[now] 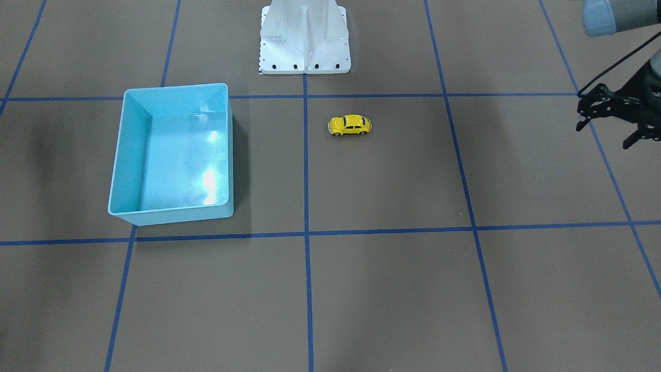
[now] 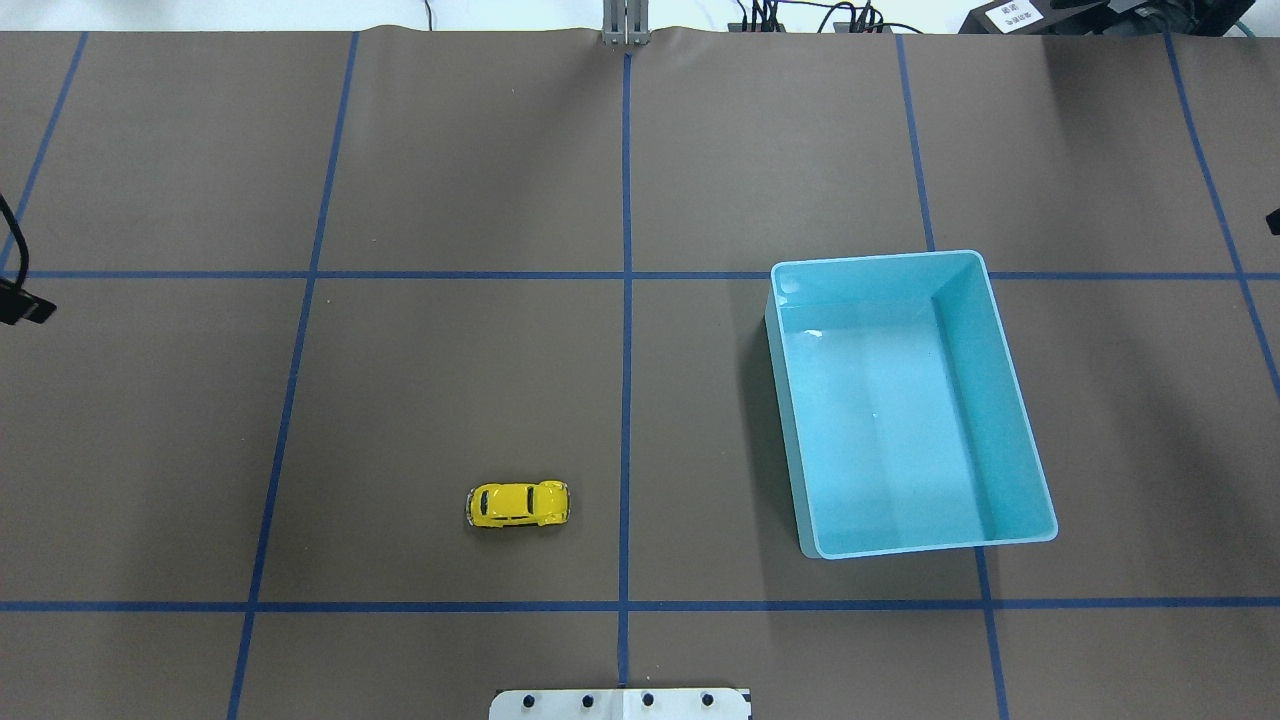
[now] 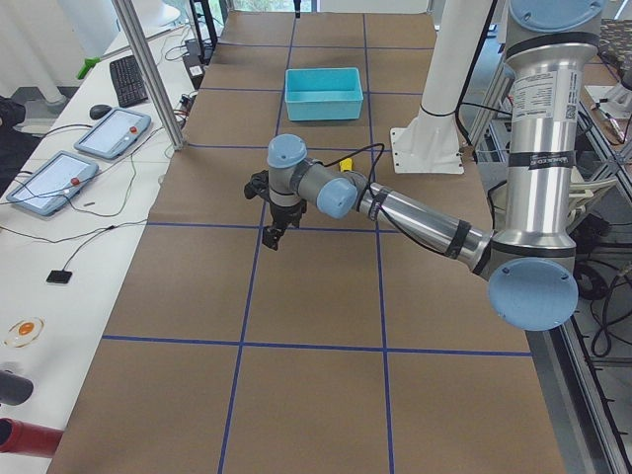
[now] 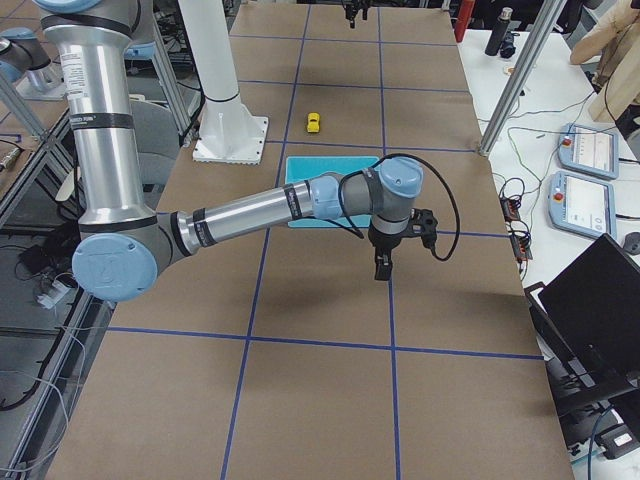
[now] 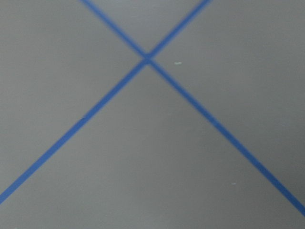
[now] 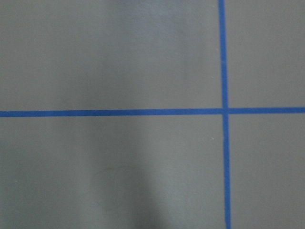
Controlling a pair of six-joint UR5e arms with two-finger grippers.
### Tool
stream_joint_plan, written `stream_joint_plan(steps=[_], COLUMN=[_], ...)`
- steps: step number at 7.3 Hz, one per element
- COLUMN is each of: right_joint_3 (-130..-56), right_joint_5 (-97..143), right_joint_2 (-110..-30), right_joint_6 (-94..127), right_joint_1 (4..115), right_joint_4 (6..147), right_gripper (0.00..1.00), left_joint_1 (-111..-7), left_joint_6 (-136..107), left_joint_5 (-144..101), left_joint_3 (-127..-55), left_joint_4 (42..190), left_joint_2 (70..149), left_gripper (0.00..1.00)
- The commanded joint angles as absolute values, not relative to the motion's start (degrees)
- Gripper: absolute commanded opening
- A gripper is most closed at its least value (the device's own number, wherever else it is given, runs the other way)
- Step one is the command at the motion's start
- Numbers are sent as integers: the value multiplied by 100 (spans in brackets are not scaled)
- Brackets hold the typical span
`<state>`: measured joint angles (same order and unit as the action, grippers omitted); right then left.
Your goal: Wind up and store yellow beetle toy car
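Both tool states could be read. The left tool (image 1: 604, 135) hung above the bench (image 1: 392, 289) with its black fingers spread apart and nothing between them. The right tool (image 4: 385, 265) appeared clearly only in the side view, and it was open.

The yellow beetle toy car (image 2: 519, 504) stood on its wheels on the brown bench surface. It was broadside to the robot, in the grid square just on the robot's left of the centre tape line (image 2: 626, 400). It was nearer the robot's white base mount (image 1: 304, 41) than the far edge. Nothing touched it.

On the other side of that centre line, well apart from the car, sat the light blue bin (image 2: 790, 400), open side up and slightly skewed to the blue grid.

Farther out, the left tool hovered well to the robot's left of the car, and its wrist camera looked down on a crossing of two tape lines. The right tool hung over the bench beyond the bin, on the robot's right, also above a tape crossing.
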<state>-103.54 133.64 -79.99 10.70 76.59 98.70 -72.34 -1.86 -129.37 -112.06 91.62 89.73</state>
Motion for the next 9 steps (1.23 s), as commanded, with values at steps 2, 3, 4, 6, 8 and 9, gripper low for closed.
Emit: stream_joint_plan(steps=[2,3,4,6,8,9], right_joint_3=[-10756,-10801,-10889,-11091,-11100,-11170], right_joint_5=[12597,12525,12516,12603,12612,12560], right_joint_2=[-7060,-6927,-6830,-6576,-5883,-5732], right_joint_6=[1133,1134,1134,1142,1151,1151], right_joint_1=[6333,6198,5961,5496,5135,4820], right_joint_4=[9879,9888,9931,10106,10684,10757], right_gripper=[100,100,100,100,100,100], left_joint_1=[-8390,-8663,-8953,-9088,-9079,-9079], left_joint_6=[-185,-211,-341,-360,-387,-535], left_joint_5=[-13201,-13184,-13192,-13201,-13201,-13201], left_joint_3=[-10525,-10190,-9778,-9580,-9589,-9563], left_joint_4=[8262,8262,8340,8367,8367,8367], left_joint_2=[8921,8912,8912,8921,8938,8947], left_gripper=[100,100,100,100,100,100])
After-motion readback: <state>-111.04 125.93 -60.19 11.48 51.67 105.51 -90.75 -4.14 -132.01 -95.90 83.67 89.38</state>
